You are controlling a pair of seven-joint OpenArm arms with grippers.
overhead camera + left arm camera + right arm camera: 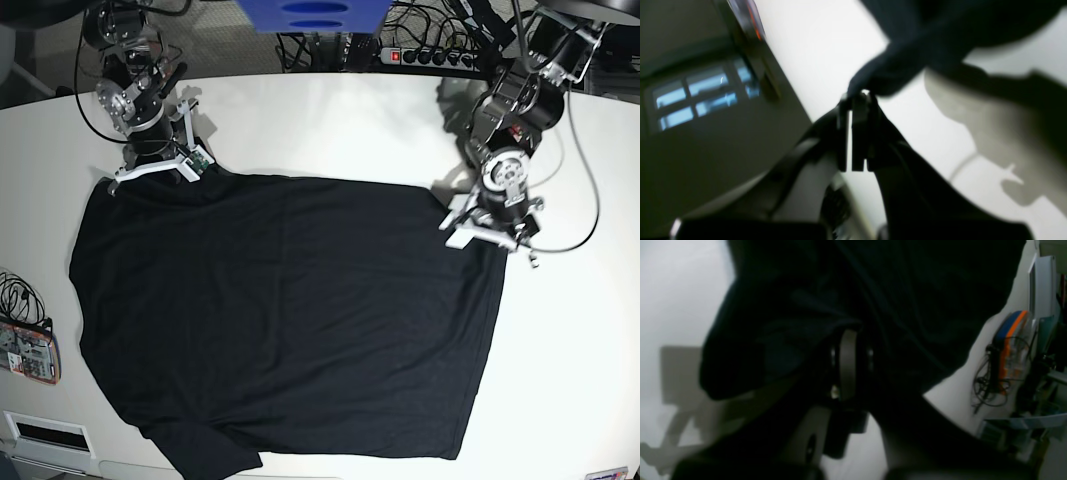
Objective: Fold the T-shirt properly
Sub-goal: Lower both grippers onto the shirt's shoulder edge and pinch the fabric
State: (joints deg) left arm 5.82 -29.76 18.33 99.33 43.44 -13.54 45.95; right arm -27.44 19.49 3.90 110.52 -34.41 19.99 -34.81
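Note:
The black T-shirt [280, 310] is spread out with its far edge held up and its near part on the white table [330, 120]. At its far right corner my left gripper [478, 228] is shut on the cloth. The left wrist view shows the closed fingers [858, 96] pinching a fold of the T-shirt [893, 66], raised over the table. At the far left corner my right gripper [155, 172] is also shut on the cloth. In the right wrist view, the T-shirt [873, 290] drapes over the closed fingers [848, 340] and hides their tips.
A power strip [430, 55] and cables lie along the table's far edge, beside a blue object [310, 15]. A blue and orange pack with cables [25, 345] sits at the left edge. The shirt's near hem reaches the table's front edge.

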